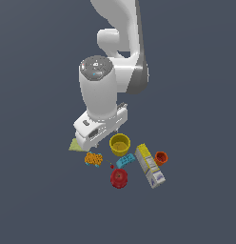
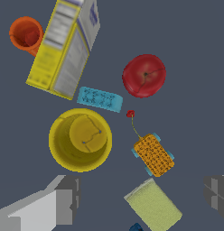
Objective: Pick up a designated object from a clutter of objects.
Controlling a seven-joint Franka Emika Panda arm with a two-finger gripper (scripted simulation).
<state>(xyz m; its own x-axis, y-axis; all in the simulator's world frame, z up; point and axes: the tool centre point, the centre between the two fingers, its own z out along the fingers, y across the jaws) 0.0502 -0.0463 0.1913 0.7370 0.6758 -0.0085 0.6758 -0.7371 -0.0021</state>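
The designated object, a small orange dotted toy (image 1: pixel 93 159) with teal bits at its ends, lies on the floor at the exterior view's left of the clutter. In the wrist view the toy (image 2: pixel 153 154) lies between the yellow cup (image 2: pixel 80 140) and the yellow-green flat square (image 2: pixel 153 205). My gripper (image 1: pixel 93 138) hangs above the toy and the square, apart from them. In the wrist view the gripper (image 2: pixel 141 195) is open and empty, with one grey finger (image 2: pixel 66 198) on each side.
Around the toy are the yellow cup (image 1: pixel 120 144), a light-blue brick (image 2: pixel 99 99), a red round thing (image 2: pixel 144 76), a white-yellow-blue box (image 2: pixel 64 47), an orange cup (image 2: pixel 26 34), a tiny red bit (image 2: pixel 130 114) and a tiny blue piece (image 2: pixel 135 227).
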